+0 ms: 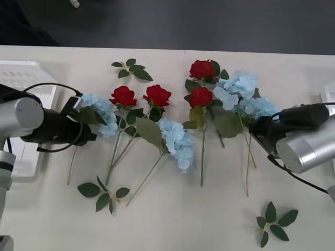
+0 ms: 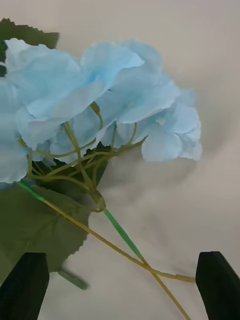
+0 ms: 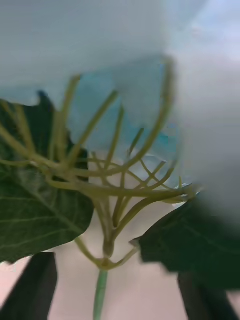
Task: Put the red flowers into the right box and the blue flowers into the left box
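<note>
Between the two black fingers of the left pincer [image 3: 117,287], which stand spread apart, runs the thin green stem [image 3: 100,295] of a pale sky-blue, many-petalled artificial hydrangea [image 1: 102,112]; the fingers straddle it just under the fork of its yellow-green stalklets and do not seem to press it yet. That hydrangea lies at the left end of the row of flowers on the cream surface [image 1: 209,219], just beside the white slotted plastic tray [image 1: 26,78], the left box, which lies next to that arm.

The right pincer [image 2: 122,285] is likewise spread, its black fingers either side of the crossing stems [image 2: 145,262] of another pale blue hydrangea cluster [image 1: 256,107] at the far end of the row from the tray, with a broad green leaf [image 2: 35,225] just beside one finger.

Four deep-red artificial roses, such as the one [image 1: 123,96] just right of the left-end hydrangea, lie untouched between the two arms, and a third blue cluster [image 1: 177,141] lies mid-row. The thin white rim [image 1: 330,97] of the right box shows past the right arm.

By my judgement the step in hand is the first pick-up of blue flowers. Next, the left pincer should close on the stem, lift clear of the neighbouring rose leaves, and carry it over the tray
</note>
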Controlling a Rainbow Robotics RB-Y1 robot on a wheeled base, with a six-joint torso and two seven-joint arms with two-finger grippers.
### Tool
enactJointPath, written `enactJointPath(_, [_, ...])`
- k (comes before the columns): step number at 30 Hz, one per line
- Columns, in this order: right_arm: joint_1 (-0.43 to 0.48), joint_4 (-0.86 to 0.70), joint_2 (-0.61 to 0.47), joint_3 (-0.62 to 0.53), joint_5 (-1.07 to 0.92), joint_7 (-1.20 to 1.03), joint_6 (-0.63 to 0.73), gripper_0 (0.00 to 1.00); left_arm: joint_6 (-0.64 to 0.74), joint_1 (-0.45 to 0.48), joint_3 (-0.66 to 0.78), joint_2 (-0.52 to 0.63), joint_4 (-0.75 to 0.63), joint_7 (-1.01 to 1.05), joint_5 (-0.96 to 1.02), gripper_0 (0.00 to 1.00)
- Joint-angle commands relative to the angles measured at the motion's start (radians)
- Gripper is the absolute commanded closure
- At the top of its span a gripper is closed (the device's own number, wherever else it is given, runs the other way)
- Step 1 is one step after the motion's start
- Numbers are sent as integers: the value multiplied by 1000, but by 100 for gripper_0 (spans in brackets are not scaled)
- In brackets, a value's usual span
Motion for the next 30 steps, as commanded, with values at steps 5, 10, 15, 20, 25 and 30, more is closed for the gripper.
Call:
enactJointPath(5, [-38, 61, 23, -3, 27, -50, 2, 13, -11, -18, 5, -16, -7, 9, -18, 100])
enactJointPath(10, [-94, 164, 41, -3, 24, -44, 2, 13, -11, -18, 7, -16, -7, 7, -13, 100])
enactJointPath(15, [-145, 222, 41, -3, 4, -42, 2, 13, -9, -18, 31, -15, -21, -3, 16, 100])
enactJointPath(20, [-189, 279, 38, -7, -28, -28, 1, 13, 69, -18, 86, -4, -125, -9, 56, 100])
enactJointPath(25, [-217, 322, 32, -7, -53, -12, 1, 13, 206, -18, 211, -4, -274, -9, 120, 100])
enactJointPath(30, [-236, 372, 24, -6, -93, 8, 2, 13, 324, -16, 324, -4, -436, -14, 156, 100])
